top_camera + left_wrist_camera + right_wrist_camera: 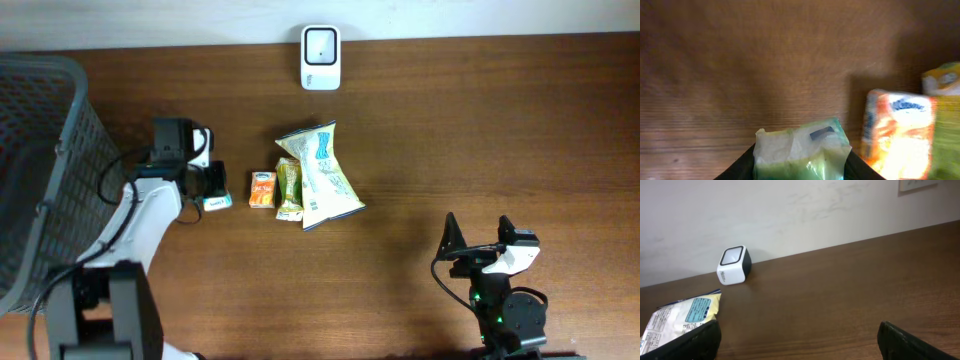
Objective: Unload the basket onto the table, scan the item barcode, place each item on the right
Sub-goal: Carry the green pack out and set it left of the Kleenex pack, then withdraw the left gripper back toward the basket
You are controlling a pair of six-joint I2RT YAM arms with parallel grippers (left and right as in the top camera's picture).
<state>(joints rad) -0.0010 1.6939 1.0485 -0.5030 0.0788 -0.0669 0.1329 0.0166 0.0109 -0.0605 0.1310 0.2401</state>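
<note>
A small white and green packet (800,147) sits between the black fingers of my left gripper (800,174), which press against both its sides. From overhead the packet (217,202) lies low over the table just under the left gripper (213,185), left of the other items. The white barcode scanner (320,57) stands at the table's far edge, and shows in the right wrist view as scanner (733,265). My right gripper (482,238) rests at the front right, wide open with nothing between its fingers (915,340).
An orange carton (263,189), a green snack packet (289,187) and a white chip bag (325,175) lie side by side mid-table. The orange carton (897,132) is close to the held packet's right. A dark mesh basket (40,170) stands at the left edge.
</note>
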